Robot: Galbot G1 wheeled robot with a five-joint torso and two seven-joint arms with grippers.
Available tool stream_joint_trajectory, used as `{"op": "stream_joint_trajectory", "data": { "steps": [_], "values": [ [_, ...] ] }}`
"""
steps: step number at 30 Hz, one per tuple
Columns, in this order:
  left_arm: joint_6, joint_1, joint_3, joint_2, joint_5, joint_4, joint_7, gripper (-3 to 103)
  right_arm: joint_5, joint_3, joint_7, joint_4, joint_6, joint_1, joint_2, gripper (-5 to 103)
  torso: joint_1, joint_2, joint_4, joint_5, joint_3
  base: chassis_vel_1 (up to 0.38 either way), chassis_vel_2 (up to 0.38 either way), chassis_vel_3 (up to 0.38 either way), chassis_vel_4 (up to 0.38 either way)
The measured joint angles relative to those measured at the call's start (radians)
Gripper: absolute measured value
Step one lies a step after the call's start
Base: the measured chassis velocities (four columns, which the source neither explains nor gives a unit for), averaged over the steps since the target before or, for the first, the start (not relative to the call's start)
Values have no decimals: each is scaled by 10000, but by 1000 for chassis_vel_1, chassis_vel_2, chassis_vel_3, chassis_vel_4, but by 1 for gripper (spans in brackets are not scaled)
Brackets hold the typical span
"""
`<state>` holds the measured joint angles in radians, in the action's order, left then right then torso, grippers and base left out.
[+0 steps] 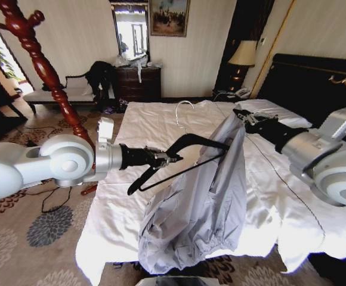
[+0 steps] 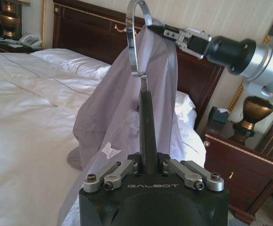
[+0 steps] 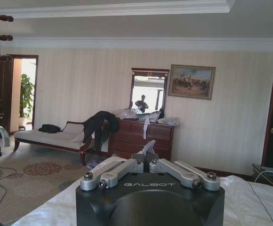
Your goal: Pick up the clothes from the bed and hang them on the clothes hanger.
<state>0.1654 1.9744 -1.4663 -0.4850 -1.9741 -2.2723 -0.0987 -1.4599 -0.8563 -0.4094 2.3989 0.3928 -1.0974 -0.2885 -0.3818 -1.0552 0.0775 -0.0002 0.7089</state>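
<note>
1. The left gripper point(image 1: 172, 158) is pinching one end of the clothes hanger point(image 1: 185, 156), which is reaching out beyond its fingers with the silver hook uppermost.
2. The right gripper point(image 1: 241, 113) is pinching a fold of the shirt point(image 1: 206, 199) at its top edge.
3. The shirt is hanging below the right gripper, draping against the hanger's far end, above the bed point(image 1: 143, 128).

I see a striped cream wall point(image 3: 80, 84) far off, with a mirror point(image 3: 148, 92) and painting point(image 3: 191, 82) over a dark dresser point(image 3: 141, 139). Bench point(image 3: 52, 140) left of it, black garment point(image 3: 96, 127) draped on its end. Patterned carpet point(image 1: 36, 232) near left. Lamp point(image 1: 243, 56) far right. Red wooden post point(image 1: 45, 71) near left. Daylight through the left doorway point(image 3: 26, 94).
</note>
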Motion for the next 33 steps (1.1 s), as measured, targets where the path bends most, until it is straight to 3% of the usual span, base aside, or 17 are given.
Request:
{"op": "stream_joint_trajectory", "data": {
  "steps": [1, 4, 6, 18, 22, 26, 33],
  "values": [
    [0, 0, 0, 0, 0, 0, 0, 16, 0, 0, 0, 0, 0, 0, 0, 1, 0, 0, 0, 0, 0, 0, 0, 0, 0],
    [-54, 1222, -1466, -535, -95, 178, 611, 16, -1, -7, 27, 12, 6, 7, -61, 1, -1, 1, 6, 3, 0, 0, 0, 0, 0],
    [-72, 1713, -1970, -858, -79, 393, 866, 16, -1, -7, 29, 36, 7, 9, -115, 1, -1, 1, 11, 6, 1, 0, 0, 0, 0],
    [-41, 2565, -1796, -675, 1032, 728, 892, 16, -52, -83, 39, 267, 31, -114, -242, 1, -1, 0, 4, 0, 0, 0, 0, 0, 0],
    [-61, 3074, -2122, -954, 1214, 1106, 1077, 16, -188, -47, 17, 389, 31, 45, -264, 1, 0, 0, 3, 2, -1, 0, 0, 0, 0],
    [-92, 4109, -3002, -1818, 1217, 1894, 1445, 16, -657, -110, -89, 656, 26, 238, -267, 1, -1, 0, 7, 2, 0, 0, 0, 0, 0],
    [-147, 4789, -3516, -2420, 1385, 2456, 1636, 16, -948, -186, -219, 780, 26, 148, -446, 1, -1, 0, 3, 3, 0, 0, 0, 0, 0]
  ]
}}
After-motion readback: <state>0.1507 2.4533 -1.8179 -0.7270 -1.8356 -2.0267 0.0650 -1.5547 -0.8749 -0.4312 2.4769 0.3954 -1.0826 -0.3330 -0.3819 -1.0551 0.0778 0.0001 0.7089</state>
